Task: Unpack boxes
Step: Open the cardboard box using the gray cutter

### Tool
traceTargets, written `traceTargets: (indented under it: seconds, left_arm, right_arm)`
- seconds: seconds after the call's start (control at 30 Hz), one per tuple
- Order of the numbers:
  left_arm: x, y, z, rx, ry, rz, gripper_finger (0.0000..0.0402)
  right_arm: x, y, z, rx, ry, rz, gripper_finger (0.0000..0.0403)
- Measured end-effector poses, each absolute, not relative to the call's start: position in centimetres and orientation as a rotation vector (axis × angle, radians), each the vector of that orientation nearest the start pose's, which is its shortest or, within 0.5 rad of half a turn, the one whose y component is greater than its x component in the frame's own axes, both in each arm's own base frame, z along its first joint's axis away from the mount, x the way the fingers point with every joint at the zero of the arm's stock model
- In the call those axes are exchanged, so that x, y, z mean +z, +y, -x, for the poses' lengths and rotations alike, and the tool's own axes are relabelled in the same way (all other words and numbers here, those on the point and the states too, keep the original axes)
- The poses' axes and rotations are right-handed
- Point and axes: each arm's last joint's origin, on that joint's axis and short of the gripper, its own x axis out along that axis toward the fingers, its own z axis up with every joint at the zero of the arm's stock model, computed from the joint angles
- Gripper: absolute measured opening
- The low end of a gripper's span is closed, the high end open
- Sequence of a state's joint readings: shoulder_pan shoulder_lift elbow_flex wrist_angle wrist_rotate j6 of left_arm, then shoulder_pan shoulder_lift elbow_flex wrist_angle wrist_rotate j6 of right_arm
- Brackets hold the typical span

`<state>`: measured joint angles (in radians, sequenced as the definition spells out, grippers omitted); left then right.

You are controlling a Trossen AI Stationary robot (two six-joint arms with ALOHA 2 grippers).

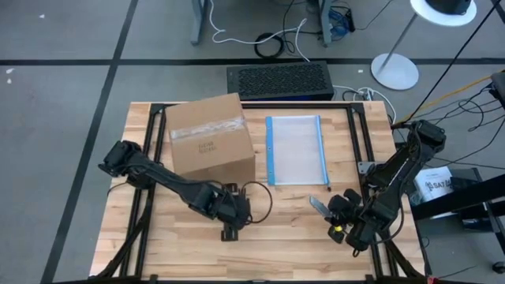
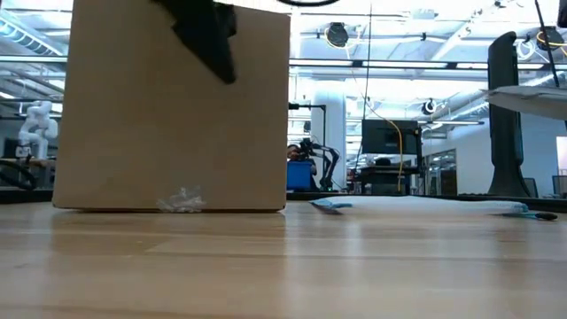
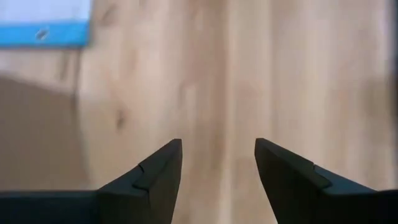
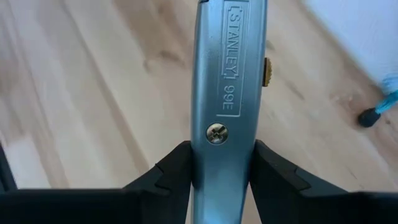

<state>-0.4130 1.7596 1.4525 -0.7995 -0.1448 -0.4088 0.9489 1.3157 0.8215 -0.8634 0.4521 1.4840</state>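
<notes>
The brown cardboard box (image 1: 209,138) stands on its bottom at the table's far left, taped shut; it fills the left of the low view (image 2: 173,106). My left gripper (image 1: 241,214) hovers open over bare wood in front of the box, with nothing between its fingers (image 3: 217,155). My right gripper (image 1: 335,211) is at the near right, shut on a grey metal utility knife (image 4: 227,74), which sticks out toward the table's left (image 1: 319,205). My right gripper pinches the knife's grey body between its two fingers by its two narrow edges, beside the screw (image 4: 216,132). The lettered flat side faces the wrist camera. The fingers lie along the knife, which juts out past their tips, slanting down over the tabletop.
A clear plastic pouch with blue edges (image 1: 296,150) lies flat right of the box. A black grille-topped unit (image 1: 280,80) sits beyond the table's far edge. Bare wood stretches along the near side between the two grippers.
</notes>
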Motion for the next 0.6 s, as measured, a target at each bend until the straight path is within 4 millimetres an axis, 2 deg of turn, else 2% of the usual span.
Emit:
traceTargets:
  seconds: [0.23, 0.4, 0.6]
  left_arm:
    - [27.2, -14.3, -35.5, -0.178, 0.904, 0.154, 0.0209]
    - [27.7, -11.7, -37.0, -0.192, 0.853, 0.229, 0.0209]
    - [28.1, -8.4, -38.2, -0.319, 0.839, 0.398, 0.0209]
  right_arm:
    - [19.5, 18.5, -15.3, -0.271, 1.085, -0.277, 0.013]
    - [20.2, 20.3, -18.3, -0.216, 1.132, -0.057, 0.013]
    - [21.9, 22.7, -21.5, -0.223, 1.206, 0.285, 0.013]
